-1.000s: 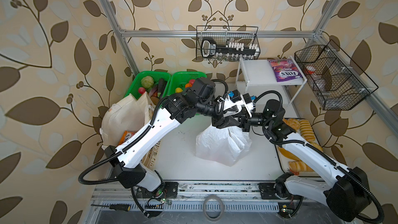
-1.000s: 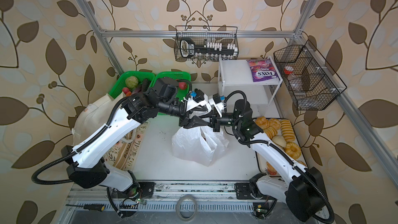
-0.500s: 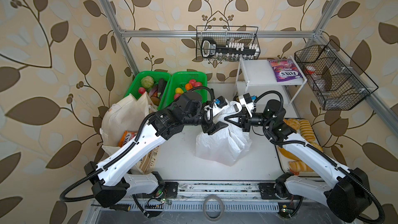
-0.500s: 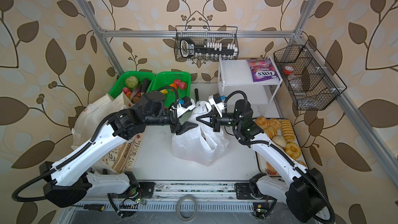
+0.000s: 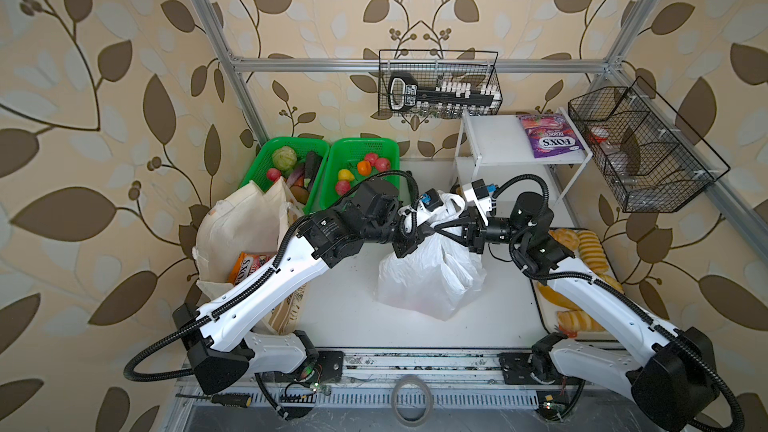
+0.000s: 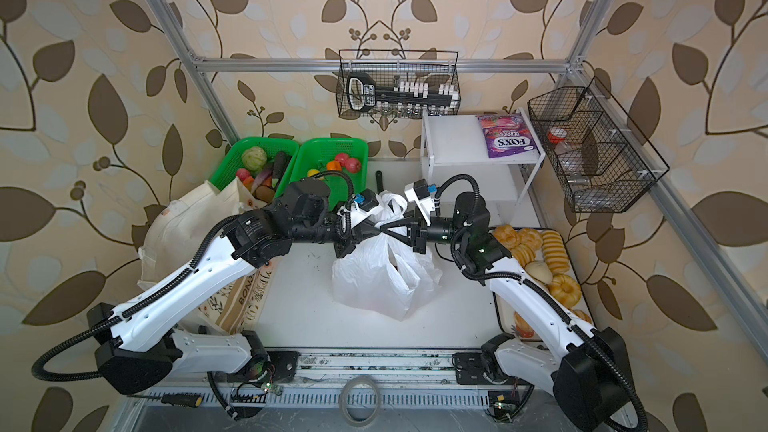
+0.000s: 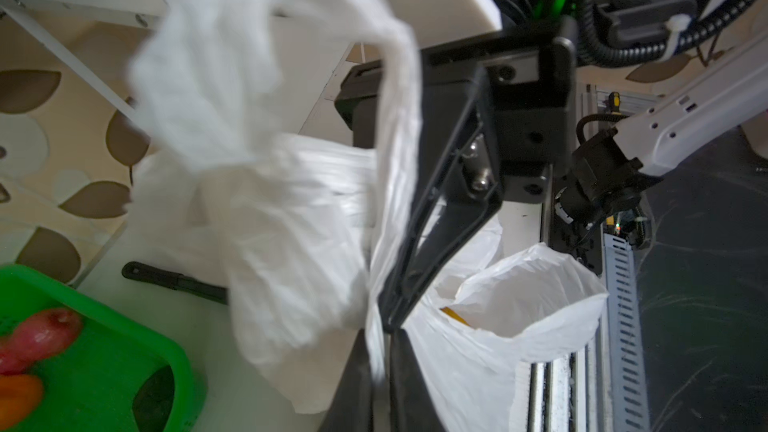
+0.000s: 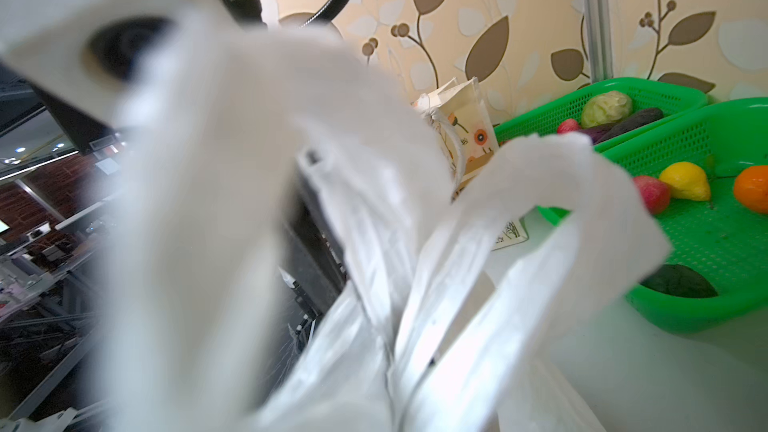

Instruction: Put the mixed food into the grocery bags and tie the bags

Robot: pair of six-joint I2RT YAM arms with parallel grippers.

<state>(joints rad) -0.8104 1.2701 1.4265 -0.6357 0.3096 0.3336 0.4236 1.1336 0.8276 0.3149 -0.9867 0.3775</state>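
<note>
The white plastic bag (image 5: 428, 280) (image 6: 374, 280) stands mid-table with its loop handles pulled up. Both grippers meet above it. My left gripper (image 5: 434, 226) (image 7: 380, 367) is shut on a strip of one handle. My right gripper (image 6: 383, 226) (image 7: 392, 317) points at it tip to tip, its fingers almost together on the same handle. Bag film hides the right jaws in the right wrist view. Something yellow (image 7: 455, 315) shows inside the bag. The cloth tote (image 5: 241, 226) at the left holds an orange FOX'S pouch (image 5: 249, 265). Toy fruits (image 5: 361, 168) lie in a green basket. A purple packet (image 5: 548, 141) lies on the shelf.
A second green basket (image 5: 268, 147) with vegetables stands behind the tote. A bread tray (image 5: 536, 297) runs along the right, under my right arm. A white shelf (image 5: 494, 139) and two wire baskets (image 5: 438, 89) (image 5: 640, 151) line the back and right. A black tool (image 7: 166, 280) lies behind the bag.
My left gripper, open and drawn back to the left half a second ago, has moved right to the handle and shut on it. My right gripper stays in place.
</note>
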